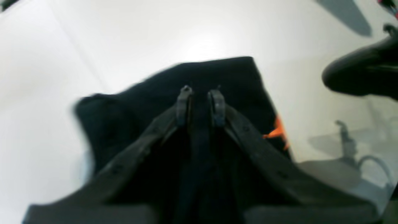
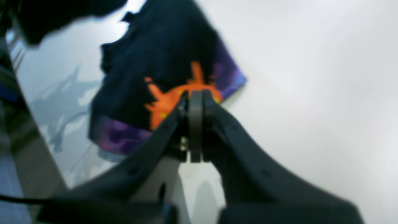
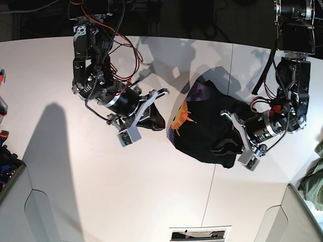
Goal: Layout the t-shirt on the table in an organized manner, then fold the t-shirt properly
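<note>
Base view: t-shirt is a crumpled black heap right of the table's centre, orange and purple print showing on its left side. Nothing is flat yet, so this looks like the layout step, not folding.

Left gripper: jaws nearly together with a narrow slot, dark cloth pinched between them, so it holds the shirt at the heap's near-right edge.

Right gripper: jaws fully together. Right wrist view puts the tips right at the orange print, but base view shows it left of the heap; it has no cloth.

Next, my read: the arms need to pull apart to spread the fabric, once the right gripper has cloth.
</note>
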